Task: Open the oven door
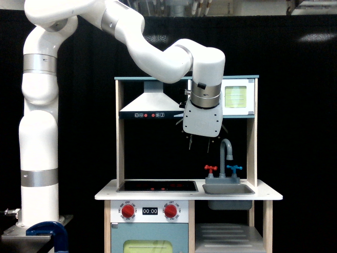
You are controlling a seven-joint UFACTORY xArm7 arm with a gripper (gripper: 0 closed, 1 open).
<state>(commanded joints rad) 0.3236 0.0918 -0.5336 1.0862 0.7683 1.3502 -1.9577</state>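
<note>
Oven door sits shut at the toy kitchen's upper shelf, the exterior view's right; its handle is hidden behind the wrist. Hand hangs below and short of it, open. Arm should lift, hook the handle's edge, then pull along the hinge arc.

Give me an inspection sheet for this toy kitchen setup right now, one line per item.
Surface: toy kitchen counter holds hob and sink.
Job's things: oven door shut, its handle hidden behind the arm's wrist.
Clutter: nothing seen.
Hand: hand hangs below the wrist, in front of the upper shelf; fingers open.
Cables: nothing seen.
Surroundings: black curtain backdrop; blue clamp by the arm's base.
</note>
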